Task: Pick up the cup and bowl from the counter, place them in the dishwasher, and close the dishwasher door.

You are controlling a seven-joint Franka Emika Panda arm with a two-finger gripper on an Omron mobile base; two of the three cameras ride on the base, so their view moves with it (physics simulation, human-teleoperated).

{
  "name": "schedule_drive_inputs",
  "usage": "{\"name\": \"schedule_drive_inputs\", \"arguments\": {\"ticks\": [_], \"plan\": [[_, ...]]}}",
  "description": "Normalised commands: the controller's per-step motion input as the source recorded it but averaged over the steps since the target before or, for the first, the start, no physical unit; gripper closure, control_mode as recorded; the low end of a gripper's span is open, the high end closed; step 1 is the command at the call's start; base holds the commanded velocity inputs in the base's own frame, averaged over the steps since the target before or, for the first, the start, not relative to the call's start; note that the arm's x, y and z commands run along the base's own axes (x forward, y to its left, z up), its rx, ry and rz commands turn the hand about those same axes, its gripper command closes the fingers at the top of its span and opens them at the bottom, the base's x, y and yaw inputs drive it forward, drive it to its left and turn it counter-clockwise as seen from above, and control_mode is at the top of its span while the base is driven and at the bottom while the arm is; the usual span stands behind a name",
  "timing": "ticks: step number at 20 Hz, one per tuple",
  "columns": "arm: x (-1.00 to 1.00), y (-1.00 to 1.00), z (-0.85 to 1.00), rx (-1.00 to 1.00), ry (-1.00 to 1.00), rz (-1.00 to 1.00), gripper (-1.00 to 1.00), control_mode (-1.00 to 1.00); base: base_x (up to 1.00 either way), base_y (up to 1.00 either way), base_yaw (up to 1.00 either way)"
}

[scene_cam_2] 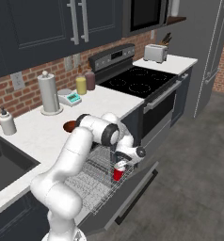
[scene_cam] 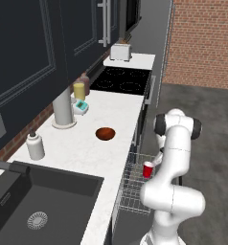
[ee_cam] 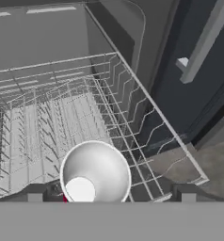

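Observation:
The red cup (scene_cam_2: 118,172) stands upright in the pulled-out grey wire rack (scene_cam_2: 92,183) of the dishwasher, near the rack's front corner. My gripper (scene_cam_2: 121,161) hangs just above it, open, with a fingertip (ee_cam: 35,193) well clear on each side of the cup (ee_cam: 95,173), whose pale inside faces the hand camera. From the left base view the cup (scene_cam: 148,169) shows beside my arm over the rack (scene_cam: 132,186). The reddish-brown bowl (scene_cam: 105,133) sits on the white counter (scene_cam: 82,148); its edge (scene_cam_2: 68,126) peeks out behind my arm. The dishwasher door (scene_cam_2: 135,190) lies folded down, open.
On the counter stand a paper towel holder (scene_cam: 63,111), a yellow jar (scene_cam: 79,91), a small scale (scene_cam: 80,106) and a soap bottle (scene_cam: 35,146). The dark sink (scene_cam: 39,206) is at the near left. The black stove (scene_cam_2: 137,80) and a toaster (scene_cam_2: 155,52) lie further along.

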Motion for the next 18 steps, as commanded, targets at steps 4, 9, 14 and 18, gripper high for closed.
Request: {"name": "schedule_drive_inputs", "arguments": {"ticks": [4, 9, 14, 18], "plan": [[-0.23, 0.96, 0.01, -0.01, -0.27, -0.11, -1.0, -1.0, 0.0, 0.0, 0.0], [-0.39, 0.14, 0.77, 0.0, -0.16, -0.15, -1.0, -1.0, 0.0, 0.0, 0.0], [-0.4, 0.0, 1.0, 0.0, 0.0, -0.15, -1.0, -1.0, 0.0, 0.0, 0.0], [-0.11, -0.17, 1.0, 0.0, 0.0, -0.1, -1.0, -1.0, 0.0, 0.0, 0.0]]}}
